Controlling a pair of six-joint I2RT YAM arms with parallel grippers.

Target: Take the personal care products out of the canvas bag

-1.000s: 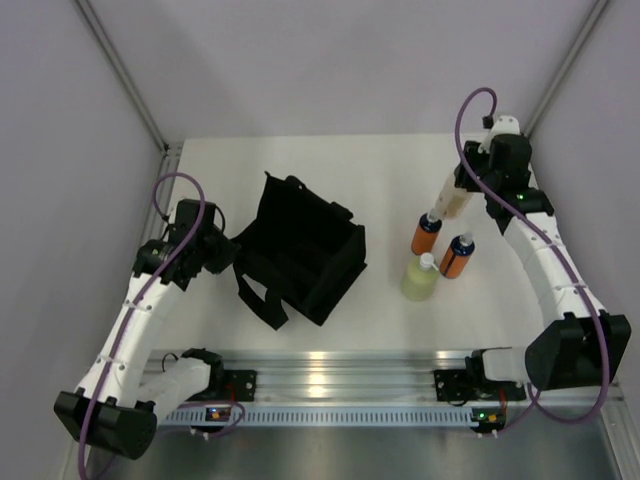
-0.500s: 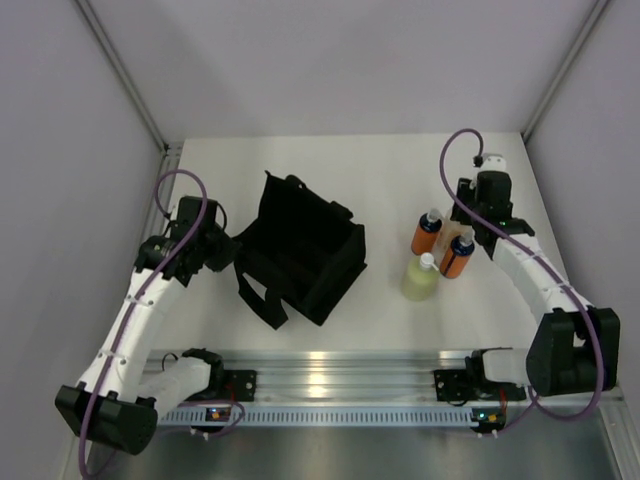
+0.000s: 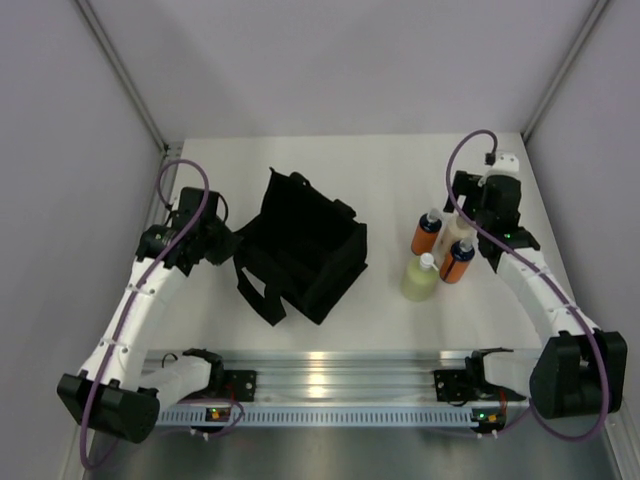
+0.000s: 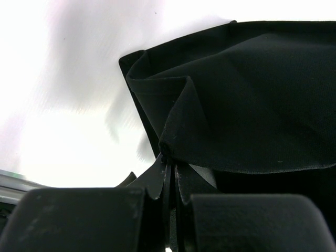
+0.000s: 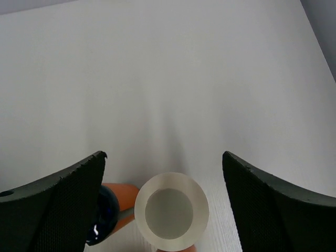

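Note:
The black canvas bag (image 3: 305, 245) stands open left of centre. My left gripper (image 3: 226, 246) is shut on a fold of the bag's left rim (image 4: 173, 121), the jaws (image 4: 170, 163) pinching the cloth. Right of the bag stand the personal care products: two orange bottles (image 3: 426, 236) (image 3: 456, 260), a pale yellow-green one (image 3: 419, 279) and a beige one (image 3: 456, 231). My right gripper (image 3: 464, 221) hangs open over the beige bottle. Its cream cap (image 5: 171, 211) sits between the spread fingers (image 5: 73, 194), touching neither. An orange bottle (image 5: 125, 195) shows beside it.
The bag's handles (image 3: 262, 292) droop toward the near rail (image 3: 330, 385). White table (image 3: 400, 170) runs behind the bottles to the back wall; the right wall stands close to the right arm.
My right gripper brought the beige bottle down among the other bottles, then opened and let it go. The left gripper still holds the bag's rim, shifted slightly.

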